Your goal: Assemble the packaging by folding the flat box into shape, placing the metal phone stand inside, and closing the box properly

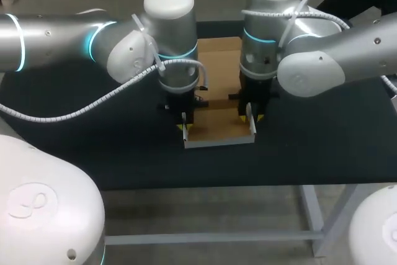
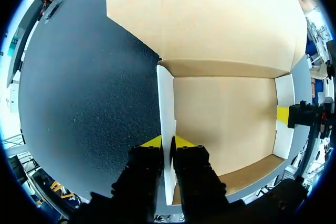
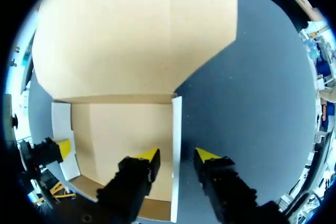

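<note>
The box (image 1: 218, 130) sits half-formed on the table (image 1: 93, 153), its low front wall (image 1: 220, 142) nearest the table's near edge; the left gripper (image 2: 168, 142) is pinched tight on the white left side wall (image 2: 167, 103), while the right gripper (image 3: 178, 156) stands spread astride the right side wall (image 3: 176, 124), clear of it on both sides as far as I can tell; this uneven hold is the risk, I judge: a pull from the left alone could skew or drag the light card, and the unheld wall could flop outward; farther off, the lid panel (image 1: 217, 51) lies flat and may buckle at its crease; the metal phone stand shows in no view
</note>
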`<state>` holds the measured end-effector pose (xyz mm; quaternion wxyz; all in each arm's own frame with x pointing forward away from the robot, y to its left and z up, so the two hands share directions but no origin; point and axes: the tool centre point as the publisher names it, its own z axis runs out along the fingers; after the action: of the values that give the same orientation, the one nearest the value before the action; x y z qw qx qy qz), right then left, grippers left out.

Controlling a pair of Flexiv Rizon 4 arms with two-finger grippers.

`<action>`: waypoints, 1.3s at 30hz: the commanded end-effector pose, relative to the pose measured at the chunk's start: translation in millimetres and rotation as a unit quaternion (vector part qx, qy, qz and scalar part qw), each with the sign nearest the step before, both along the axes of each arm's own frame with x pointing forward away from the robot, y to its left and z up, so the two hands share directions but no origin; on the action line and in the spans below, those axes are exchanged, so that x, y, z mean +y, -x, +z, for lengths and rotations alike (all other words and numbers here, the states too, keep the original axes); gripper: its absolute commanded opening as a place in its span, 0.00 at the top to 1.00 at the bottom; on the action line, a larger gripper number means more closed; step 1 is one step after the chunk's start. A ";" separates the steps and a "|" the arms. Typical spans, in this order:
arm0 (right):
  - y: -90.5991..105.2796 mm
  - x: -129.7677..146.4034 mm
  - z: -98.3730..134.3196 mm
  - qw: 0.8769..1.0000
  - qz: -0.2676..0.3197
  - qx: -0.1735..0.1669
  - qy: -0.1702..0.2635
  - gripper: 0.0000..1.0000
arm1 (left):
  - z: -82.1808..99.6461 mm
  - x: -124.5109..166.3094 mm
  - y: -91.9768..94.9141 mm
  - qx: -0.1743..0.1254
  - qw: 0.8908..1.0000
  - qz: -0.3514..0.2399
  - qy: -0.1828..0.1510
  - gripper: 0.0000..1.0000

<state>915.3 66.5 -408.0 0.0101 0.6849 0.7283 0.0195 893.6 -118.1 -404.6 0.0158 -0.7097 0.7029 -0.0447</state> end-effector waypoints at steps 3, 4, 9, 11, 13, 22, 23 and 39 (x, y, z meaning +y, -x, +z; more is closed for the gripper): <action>21.1 -18.2 22.6 0.999 0.010 -0.039 -0.027 0.00 | -10.8 -4.4 -1.3 0.000 1.000 -0.003 -0.003 1.00; 23.7 -20.5 26.2 0.998 0.020 -0.047 -0.038 0.00 | -10.5 -4.8 -1.1 0.000 1.000 -0.003 -0.003 1.00; 32.7 -28.3 39.7 0.993 0.059 -0.083 -0.063 0.00 | -9.0 -5.6 -0.8 -0.002 1.000 -0.005 -0.004 1.00; 37.9 -32.9 47.5 0.987 0.090 -0.106 -0.079 0.00 | -8.7 -5.7 -0.8 -0.001 1.000 -0.006 -0.004 1.00; 43.1 -39.4 54.2 0.978 0.132 -0.124 -0.108 0.00 | -8.5 -5.8 -0.8 -0.001 1.000 -0.007 -0.004 1.00; 45.0 -42.6 59.3 0.977 0.164 -0.116 -0.070 0.00 | -6.0 -5.4 0.0 -0.003 1.000 -0.008 -0.004 1.00; 45.0 -42.6 59.3 0.977 0.164 -0.116 -0.070 0.00 | -5.9 -5.3 0.2 -0.003 1.000 -0.008 -0.004 1.00; 74.5 -76.2 89.8 0.917 0.322 -0.132 -0.194 0.00 | -3.4 -4.2 -0.7 -0.001 1.000 -0.017 -0.003 1.00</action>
<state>861.1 20.8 -336.1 0.0254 0.4676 0.8637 0.1865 894.2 -119.3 -403.5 0.0152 -0.6986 0.7139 -0.0456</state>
